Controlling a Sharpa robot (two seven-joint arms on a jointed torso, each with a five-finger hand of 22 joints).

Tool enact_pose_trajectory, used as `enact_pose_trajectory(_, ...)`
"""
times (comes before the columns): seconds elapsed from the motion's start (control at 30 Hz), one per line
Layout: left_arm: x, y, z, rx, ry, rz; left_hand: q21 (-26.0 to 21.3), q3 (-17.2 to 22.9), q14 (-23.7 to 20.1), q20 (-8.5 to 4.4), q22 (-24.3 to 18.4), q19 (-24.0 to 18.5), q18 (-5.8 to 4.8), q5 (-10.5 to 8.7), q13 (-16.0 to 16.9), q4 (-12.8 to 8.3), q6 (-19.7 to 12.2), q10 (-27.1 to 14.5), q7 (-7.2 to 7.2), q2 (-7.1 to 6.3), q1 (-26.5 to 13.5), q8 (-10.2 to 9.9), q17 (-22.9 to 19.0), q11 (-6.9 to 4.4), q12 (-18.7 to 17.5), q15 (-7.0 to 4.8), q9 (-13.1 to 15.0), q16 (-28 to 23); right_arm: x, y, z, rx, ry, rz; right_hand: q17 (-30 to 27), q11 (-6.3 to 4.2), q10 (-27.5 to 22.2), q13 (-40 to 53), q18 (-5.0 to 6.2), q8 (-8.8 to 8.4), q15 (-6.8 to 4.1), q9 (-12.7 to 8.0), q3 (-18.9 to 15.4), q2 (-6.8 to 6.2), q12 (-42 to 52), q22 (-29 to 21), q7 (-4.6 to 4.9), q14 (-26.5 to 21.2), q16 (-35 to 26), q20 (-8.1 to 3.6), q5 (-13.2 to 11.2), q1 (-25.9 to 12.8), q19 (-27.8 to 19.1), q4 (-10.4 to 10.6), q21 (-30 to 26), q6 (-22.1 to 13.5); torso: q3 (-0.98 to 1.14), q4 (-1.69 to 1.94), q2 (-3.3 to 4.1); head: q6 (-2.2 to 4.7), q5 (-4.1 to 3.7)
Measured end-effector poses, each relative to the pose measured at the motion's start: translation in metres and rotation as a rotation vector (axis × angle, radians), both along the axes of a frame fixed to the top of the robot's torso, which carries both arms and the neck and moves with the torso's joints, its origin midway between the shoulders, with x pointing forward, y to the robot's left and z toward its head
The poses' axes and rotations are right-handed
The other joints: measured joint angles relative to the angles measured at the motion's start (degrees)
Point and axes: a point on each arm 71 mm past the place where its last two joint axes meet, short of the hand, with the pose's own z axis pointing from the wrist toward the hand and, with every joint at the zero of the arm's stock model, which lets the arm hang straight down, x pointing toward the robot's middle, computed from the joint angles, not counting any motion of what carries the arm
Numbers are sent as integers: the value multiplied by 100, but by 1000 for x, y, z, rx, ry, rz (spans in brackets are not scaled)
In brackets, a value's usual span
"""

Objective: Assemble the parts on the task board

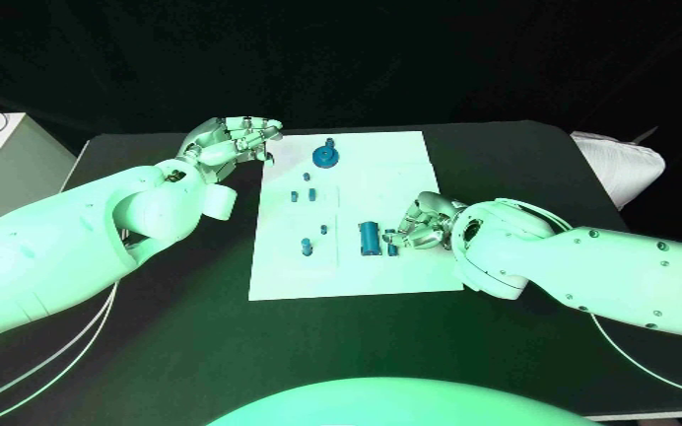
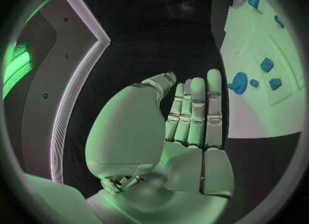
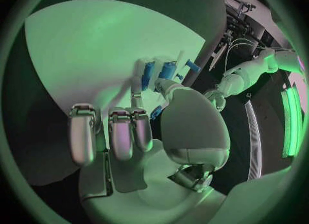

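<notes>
Your right hand [image 1: 422, 224] is hovering at the right edge of the white rectangular task board [image 1: 292, 273], pinching a small blue part [image 1: 395, 240] beside the blue cylinder [image 1: 369, 237]. Your left hand [image 1: 232, 140] is hovering released off the board's far left corner.

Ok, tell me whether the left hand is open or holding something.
Open: the left hand holds nothing, fingers straight and side by side, hovering beside the task board.

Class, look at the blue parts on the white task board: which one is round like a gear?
The blue gear-shaped part at the far end of the task board, close to the left hand. It is a wide disc; the others are small pegs or cylinders.
</notes>
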Motion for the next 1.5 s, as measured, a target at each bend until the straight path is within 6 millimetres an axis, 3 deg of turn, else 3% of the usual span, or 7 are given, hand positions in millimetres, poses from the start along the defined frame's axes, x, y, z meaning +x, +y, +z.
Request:
enact_pose_trajectory(0.33,0,0,0,1,2,-2,0,0,0,0,0,0,0,0,0,0,0,0,0,0,0,0,3,0,0,0,-5,0,-3,-1,0,6,1,-1,0,0,0,0,0,-2,0,49,-534,47,0,0,0,0,0,0,76,-502,0,13,0,0,0,0,-7,-5,-3)
enact_pose_trajectory(0.5,0,0,0,1,3,-2,0,0,0,0,0,0,0,0,1,0,0,0,0,0,0,0,3,0,0,0,-5,0,-6,-4,0,9,4,0,0,0,0,0,0,-1,0,54,-576,64,0,5,0,0,0,-7,76,-514,-7,2,0,0,3,-4,-8,-2,1)
enact_pose_trajectory(0.6,0,0,0,1,3,-3,0,0,0,0,0,0,0,0,1,0,0,0,0,0,0,0,3,0,0,0,-5,0,-6,-8,0,7,4,-6,0,0,0,-1,0,2,0,70,-600,129,0,5,0,0,0,-21,-177,-165,-21,-21,0,0,3,-5,-8,3,1)
enact_pose_trajectory(0.7,0,0,0,1,3,-3,0,0,0,0,0,0,0,0,1,0,0,0,0,0,0,0,3,0,0,0,-5,0,-7,-12,0,6,5,-10,0,0,0,-1,0,20,0,70,-634,91,0,4,0,0,0,-21,-726,423,-21,-58,0,0,3,-4,-8,8,-2)
enact_pose_trajectory(0.93,0,0,0,1,4,-4,0,0,0,0,0,0,0,0,1,0,0,0,0,0,0,0,2,0,0,0,-4,0,-9,-15,-1,6,8,-9,0,0,0,-1,0,20,0,53,-848,76,0,4,0,0,0,-21,-1221,1106,-21,-50,0,0,2,-4,-7,3,-4)
enact_pose_trajectory(1.5,0,0,0,1,4,-6,0,17,0,0,0,0,0,0,-4,16,0,0,0,20,-20,0,7,0,0,0,-4,0,-4,-10,-5,-7,-2,-4,-1,-21,-21,3,0,21,0,47,-873,175,0,3,-18,0,0,-21,-1208,1244,-21,-26,0,18,-4,5,-4,-23,-1)
